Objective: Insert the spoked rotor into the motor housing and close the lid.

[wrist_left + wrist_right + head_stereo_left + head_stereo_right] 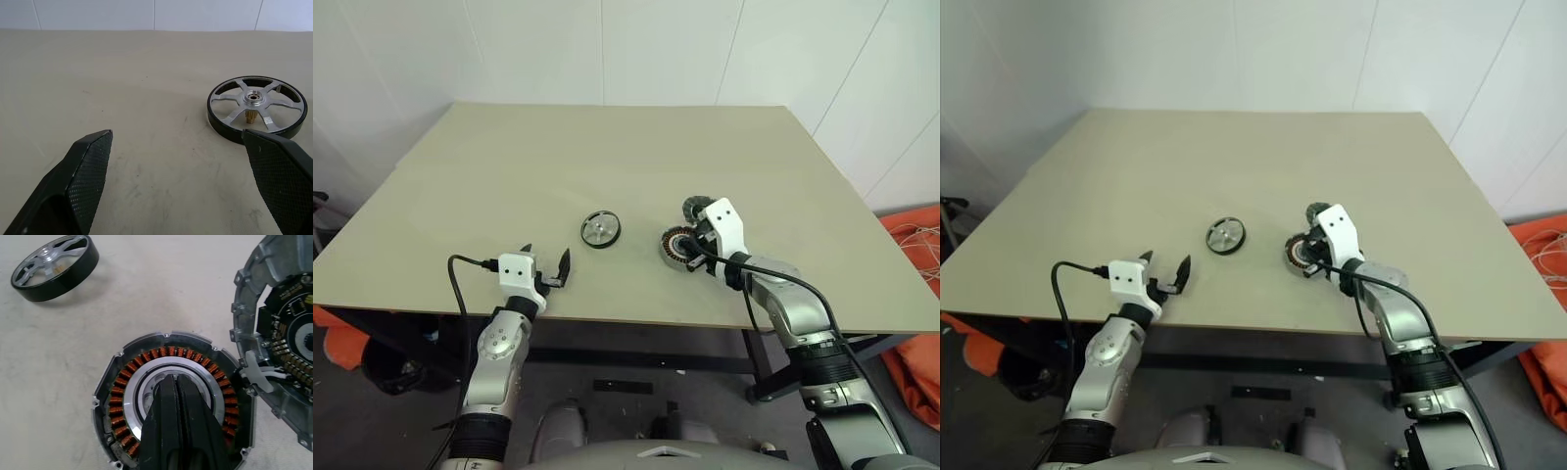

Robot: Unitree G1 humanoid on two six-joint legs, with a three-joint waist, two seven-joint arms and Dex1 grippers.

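Note:
The spoked rotor point(600, 230) lies flat on the table's middle, black rim around a silver spoked face point(257, 105). To its right sits the motor housing point(674, 242), its copper windings point(122, 396) ringing a central hole. The lid point(254, 289) lies just beyond the housing, inner side up, and white wires run between the two. My right gripper point(177, 378) is shut and empty, its tips over the housing's central hole. My left gripper point(546, 257) stands open near the table's front edge, short of the rotor and to its left, with nothing between its fingers point(90, 166).
The beige table point(509, 166) stretches bare toward a white wall. Its front edge runs just under both wrists. Orange fabric point(911, 294) lies on the floor off the table's right side.

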